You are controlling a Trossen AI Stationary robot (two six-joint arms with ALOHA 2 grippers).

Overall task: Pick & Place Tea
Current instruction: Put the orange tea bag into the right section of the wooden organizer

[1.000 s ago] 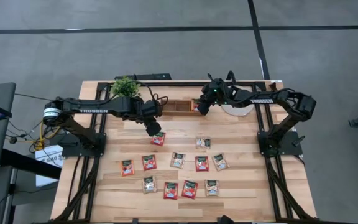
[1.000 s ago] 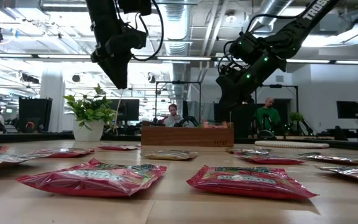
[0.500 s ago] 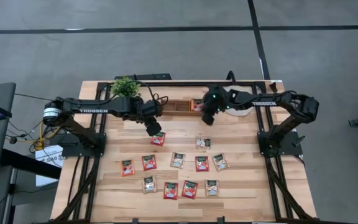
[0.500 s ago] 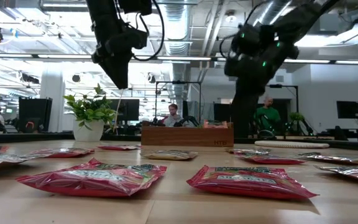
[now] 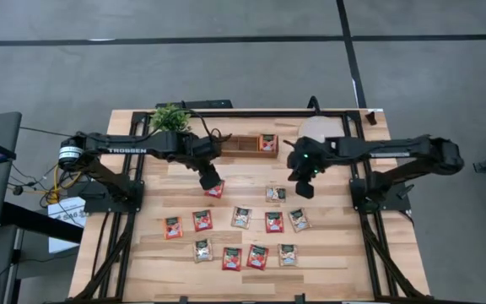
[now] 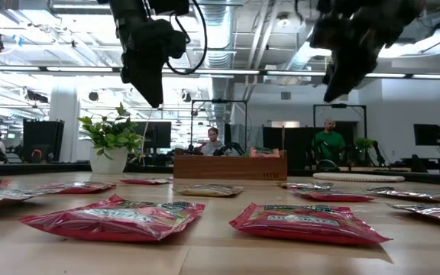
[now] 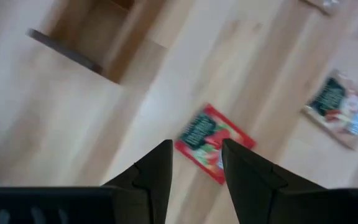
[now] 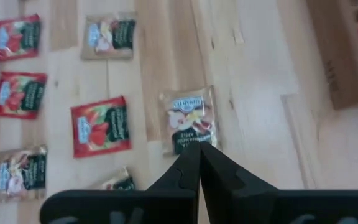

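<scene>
Tea packet (image 7: 213, 142) beneath parted left gripper (image 7: 194, 163), right gripper (image 8: 199, 163) closed, empty, over beige packet (image 8: 188, 121)

A grey floor (image 5: 226, 67) crossed by dark lines surrounds the wooden counter (image 5: 327, 253), while exposed ceiling ducts (image 6: 228, 38), monitors and seated people (image 6: 211, 143) fill the room

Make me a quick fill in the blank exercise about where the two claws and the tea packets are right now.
1. The left claw hangs above a ____ tea packet with its fingers apart.
2. The right claw has its fingers ____.
3. One orange packet already lies inside the wooden ____.
4. The potted plant stands on the ____ arm's side of the table.

Missing words: red; shut; box; left
</scene>
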